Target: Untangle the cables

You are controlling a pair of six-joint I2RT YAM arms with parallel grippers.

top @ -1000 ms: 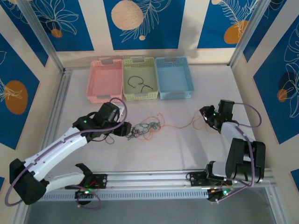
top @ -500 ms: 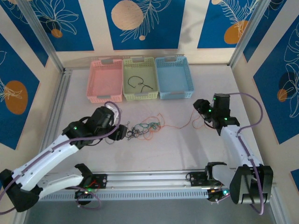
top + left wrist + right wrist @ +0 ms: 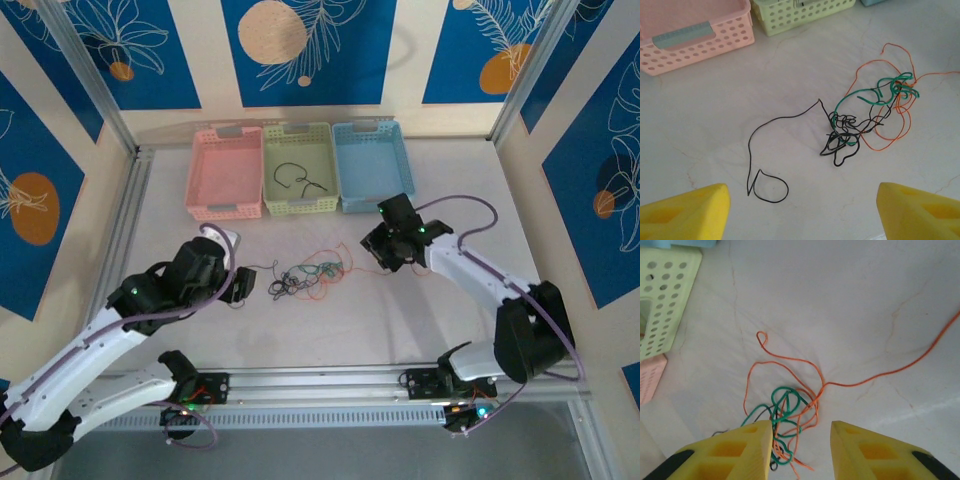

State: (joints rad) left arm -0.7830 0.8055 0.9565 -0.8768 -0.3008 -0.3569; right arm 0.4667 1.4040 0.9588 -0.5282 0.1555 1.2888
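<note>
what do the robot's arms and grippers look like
White shells with black joints on the left arm and right arm, a lilac cable looped along each. Fingers are bright yellow blocks with rectangular hollows. Small green lights sit near the wrists.

Left wrist view chops the pink basket (image 3: 715, 40) and green basket (image 3: 800, 12) at the top edge. In the right wrist view the cables (image 3: 790, 412) are partly hidden behind the jaws, and an orange strand (image 3: 900, 369) runs off the right side. From above, their crossings are too small to read.
</note>
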